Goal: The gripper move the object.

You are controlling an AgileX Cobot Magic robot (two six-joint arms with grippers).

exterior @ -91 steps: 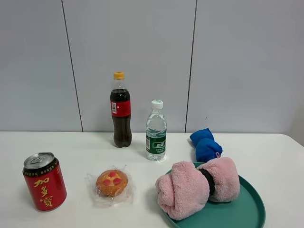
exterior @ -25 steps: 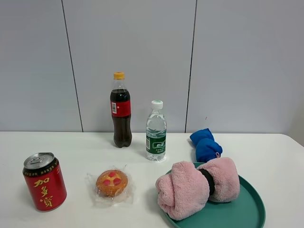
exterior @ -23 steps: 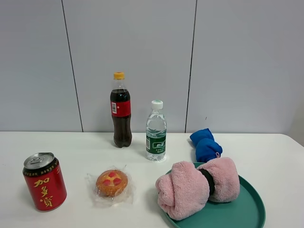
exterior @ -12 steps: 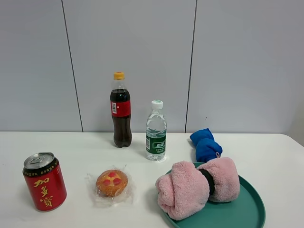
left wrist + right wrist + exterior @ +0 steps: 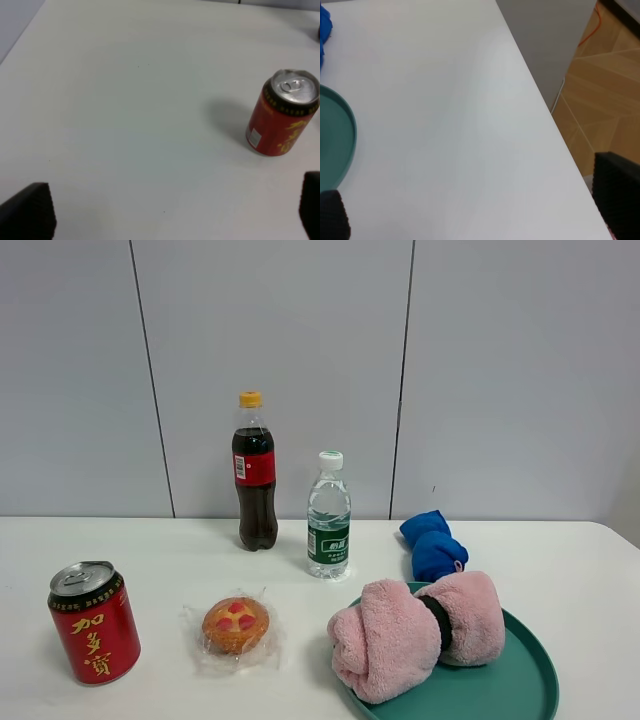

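Note:
The pink rolled towel point(image 5: 415, 632), cinched by a black band, lies on the left part of a green plate point(image 5: 520, 685) at the front right of the table. No arm shows in the exterior view. In the left wrist view my left gripper point(image 5: 170, 215) is open, its dark fingers point(image 5: 27, 215) wide apart over bare table, with the red can point(image 5: 285, 117) ahead. In the right wrist view my right gripper point(image 5: 475, 210) is open over bare table beside the plate's rim point(image 5: 340, 135). The towel is out of both wrist views.
A red can point(image 5: 93, 620) stands front left, a wrapped muffin point(image 5: 235, 625) beside it. A cola bottle point(image 5: 255, 475) and a water bottle point(image 5: 328, 515) stand at the back. A blue rolled cloth point(image 5: 432, 545) lies behind the plate. The table's edge point(image 5: 555, 130) drops to the floor.

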